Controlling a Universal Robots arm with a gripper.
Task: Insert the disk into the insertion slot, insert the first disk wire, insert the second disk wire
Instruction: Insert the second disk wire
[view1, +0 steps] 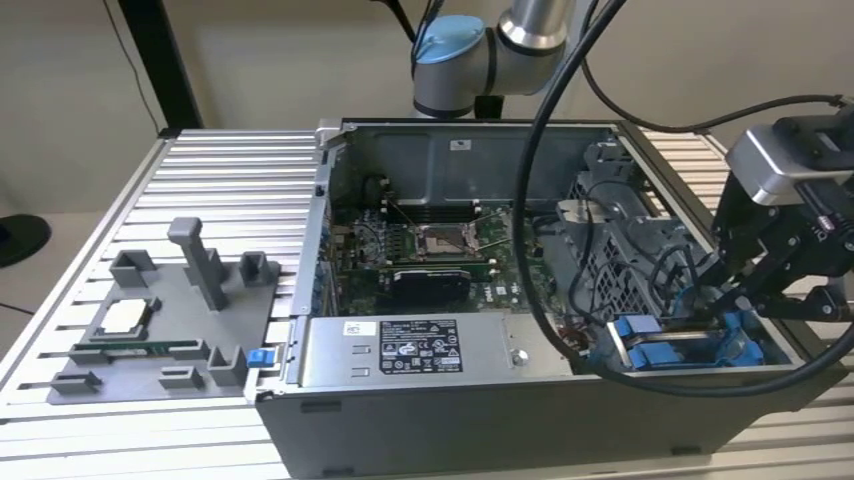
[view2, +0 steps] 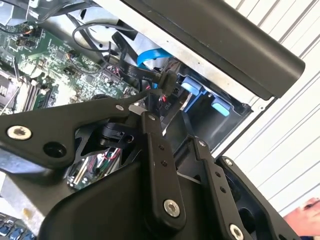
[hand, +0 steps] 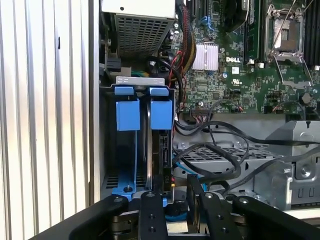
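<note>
The disk (hand: 162, 150) stands on edge inside the insertion slot (hand: 161, 114), under one of two bright blue tabs; the bay beside it (hand: 125, 150) looks dark and hollow. In the exterior view the slot (view1: 667, 345) is at the case's front corner on the exterior view's right, and my gripper (view1: 714, 315) hangs just above it. The gripper (view2: 170, 115) appears shut on a black wire connector (view2: 167, 82) with a flat cable trailing off it. A blue cable (hand: 180, 167) runs close by the gripper (hand: 175, 197).
The open case holds the motherboard (view1: 427, 250), a grey power-supply box (view1: 400, 350) and a metal cage with tangled black cables (hand: 225, 155). A grey fixture plate (view1: 160, 330) lies on the slatted table at the exterior view's left. Part of a hand (view2: 305, 217) shows.
</note>
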